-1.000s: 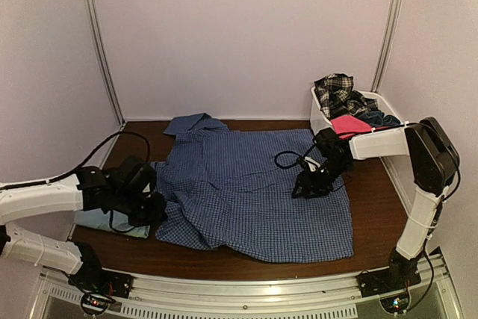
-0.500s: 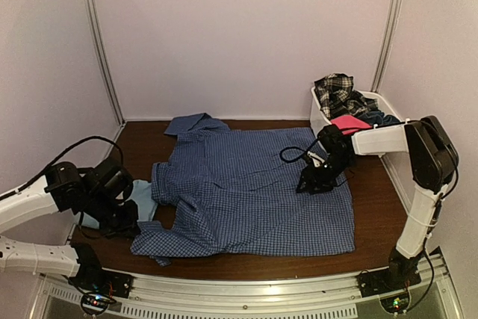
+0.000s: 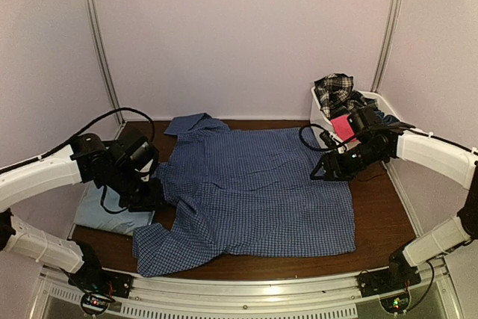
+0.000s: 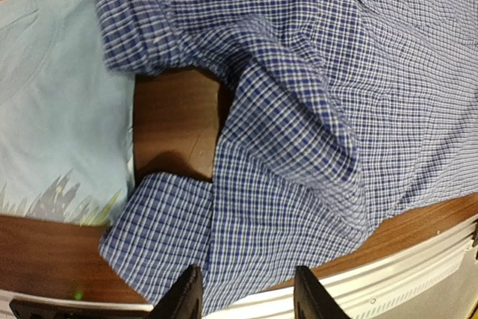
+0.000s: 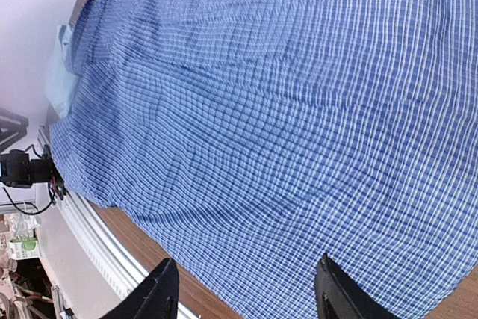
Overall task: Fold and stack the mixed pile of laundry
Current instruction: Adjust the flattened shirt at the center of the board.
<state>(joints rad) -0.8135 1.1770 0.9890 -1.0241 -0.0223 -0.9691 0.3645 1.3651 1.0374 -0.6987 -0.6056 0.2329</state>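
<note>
The blue small-check button shirt (image 3: 254, 184) lies spread over the brown table, with a sleeve (image 3: 160, 240) pulled out to the near left. It fills the left wrist view (image 4: 314, 110) and the right wrist view (image 5: 284, 102). A folded light blue T-shirt (image 3: 104, 211) lies at the left edge and shows in the left wrist view (image 4: 52, 110). My left gripper (image 3: 149, 198) is open and empty above the shirt's left side. My right gripper (image 3: 323, 172) is open and empty above the shirt's right edge. A hot pink piece (image 3: 342, 125), a black-white plaid piece (image 3: 334, 89) and a dark navy piece (image 3: 386, 118) lie in the basket.
The white plastic basket (image 3: 320, 117) stands at the back right corner. A metal rail (image 3: 261, 289) runs along the table's near edge. Walls close in the back and both sides.
My left gripper has let go of the sleeve, risen and moved back toward the shirt's left side. My right gripper has lifted off the shirt and drawn back to the right.
</note>
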